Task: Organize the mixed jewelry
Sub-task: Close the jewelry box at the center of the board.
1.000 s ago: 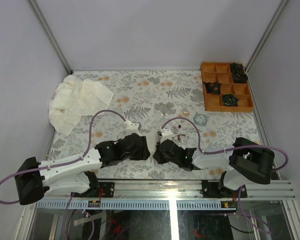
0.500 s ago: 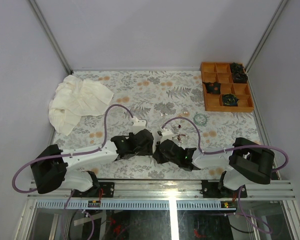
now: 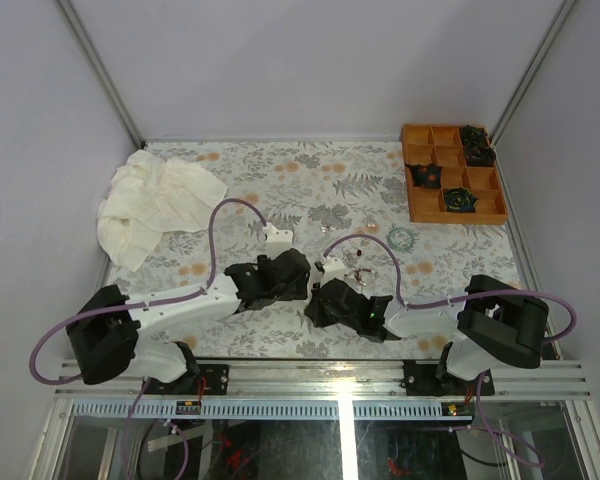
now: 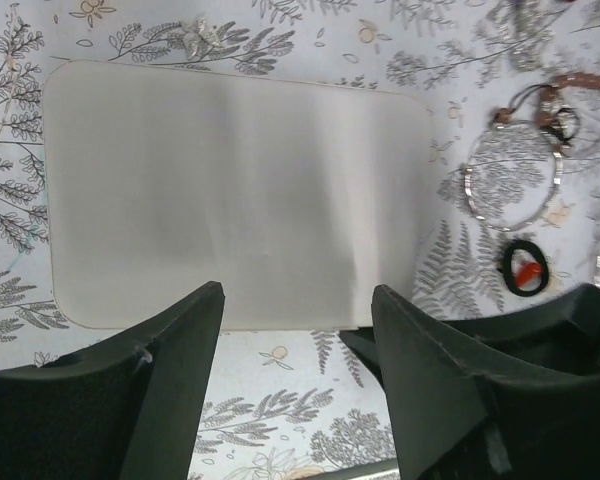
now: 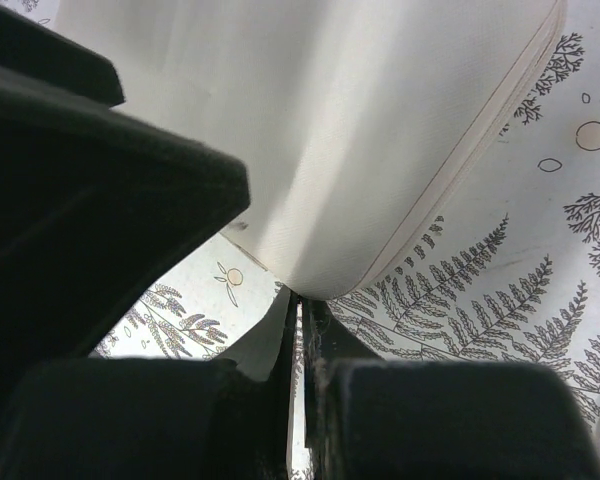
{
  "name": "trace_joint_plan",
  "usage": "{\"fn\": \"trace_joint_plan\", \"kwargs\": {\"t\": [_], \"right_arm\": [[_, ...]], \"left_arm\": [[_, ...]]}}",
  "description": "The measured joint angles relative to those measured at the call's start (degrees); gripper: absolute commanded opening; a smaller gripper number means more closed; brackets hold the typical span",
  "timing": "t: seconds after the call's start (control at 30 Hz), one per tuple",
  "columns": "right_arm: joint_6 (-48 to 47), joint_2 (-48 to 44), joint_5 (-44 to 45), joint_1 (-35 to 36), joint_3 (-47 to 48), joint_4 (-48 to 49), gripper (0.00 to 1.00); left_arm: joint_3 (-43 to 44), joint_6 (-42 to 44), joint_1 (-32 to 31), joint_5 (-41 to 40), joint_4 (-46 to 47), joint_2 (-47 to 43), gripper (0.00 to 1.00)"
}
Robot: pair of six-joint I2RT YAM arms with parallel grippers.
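Mixed jewelry (image 4: 528, 270) lies loose on the counter (image 4: 280, 410), just right of the beige box (image 4: 230, 190). Left jaws stand apart above the box's near edge, holding nothing; right jaws are pressed shut, tips at its rounded corner. Probably the box is being readied: lower the left pair squarely, and keep the box from sliding right into those loose pieces.

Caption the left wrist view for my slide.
Open left gripper over a beige ridged box, thin silver hoop beside it.
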Motion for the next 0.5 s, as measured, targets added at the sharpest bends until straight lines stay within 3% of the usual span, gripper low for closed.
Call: {"fn": "trace_joint_plan", "kwargs": {"t": [0.23,0.5], "right_arm": [[0.00,0.00,0.07,0.00,0.00,0.02,0.00],[0.00,-0.02,2.58,0.00,0.00,-0.92,0.00]], "left_arm": [[0.83,2.29,0.35,-0.37,0.44,5.92,0.27],[3.52,3.85,0.52,-1.86,4.20,11.58,0.23]]}}
